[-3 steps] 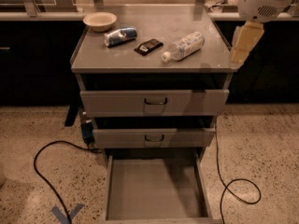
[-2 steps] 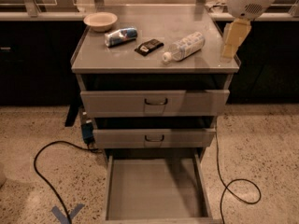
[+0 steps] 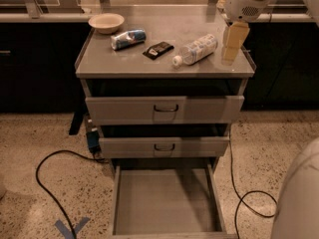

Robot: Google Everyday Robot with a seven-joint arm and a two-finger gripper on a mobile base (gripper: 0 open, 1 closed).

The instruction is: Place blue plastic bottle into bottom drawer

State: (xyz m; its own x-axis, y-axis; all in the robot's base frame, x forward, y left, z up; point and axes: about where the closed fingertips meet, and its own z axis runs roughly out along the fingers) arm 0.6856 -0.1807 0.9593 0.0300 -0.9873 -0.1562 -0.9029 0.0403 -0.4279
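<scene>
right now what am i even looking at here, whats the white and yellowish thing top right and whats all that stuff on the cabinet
There is one picture, from a single camera looking down at the front of a grey metal cabinet; where the camera is mounted is not known.

The white thing at the top right is a robot's arm. The pale yellowish part hanging from it is its gripper, the hand it grabs with. It hangs over the right edge of the cabinet top, just right of the blue plastic bottle.

The bottle lies on its side on the top; nothing holds it. Also on the top are a shallow bowl, a blue and silver can and a small dark packet.

The bottom drawer is pulled far out. A black cable lies on the floor.
</scene>
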